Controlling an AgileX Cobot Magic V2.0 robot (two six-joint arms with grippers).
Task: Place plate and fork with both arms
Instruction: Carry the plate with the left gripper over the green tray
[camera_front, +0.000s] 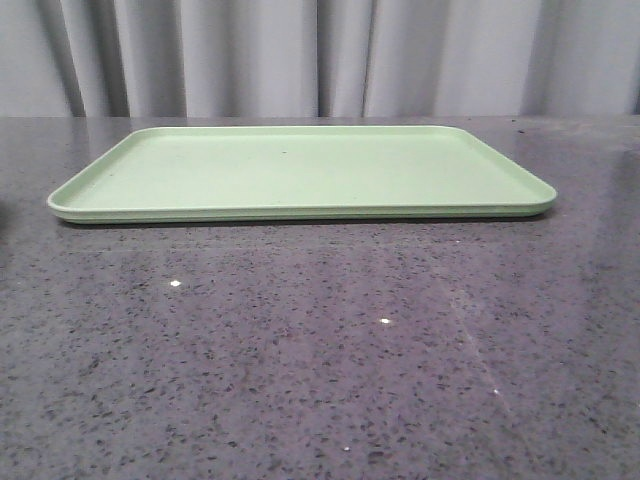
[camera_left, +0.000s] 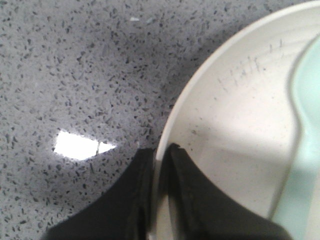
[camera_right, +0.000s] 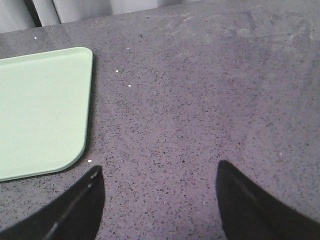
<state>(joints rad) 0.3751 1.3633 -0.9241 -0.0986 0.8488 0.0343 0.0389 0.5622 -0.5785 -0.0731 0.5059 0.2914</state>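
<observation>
So on the left side, the left pincer (camera_left: 159, 187) is clamped onto the rim of the plate (camera_left: 235, 150), one dark finger (camera_left: 120, 205) on the outside of the rim and the other one on the inside, with the rim pinched right between them. The plate is cream coloured inside with some faint dark scratch marks near the edge, and there's a pale blue-green fork lying in it, over on the far side from the fingers. Under and beside the plate is the speckled grey worktop (camera_left: 75, 75), with a bright light reflection on it just beside the outer finger. Can't tell from the wrist view whether the plate is resting on the worktop or lifted off it, and neither the plate nor this arm shows in the front view

Middle of the scene, front view: a big flat rectangular light-green tray (camera_front: 300, 170) sits on the worktop toward the back, in front of grey curtains (camera_front: 320, 55). Nothing on its surface that I can see

Over to the right, the right pincer (camera_right: 160, 200) is spread wide open, two dark fingertips well apart with only bare speckled worktop between them. It's holding nothing. One rounded corner of the tray shows near one of its fingers, not touching. The fork is visible only in the left wrist view
</observation>
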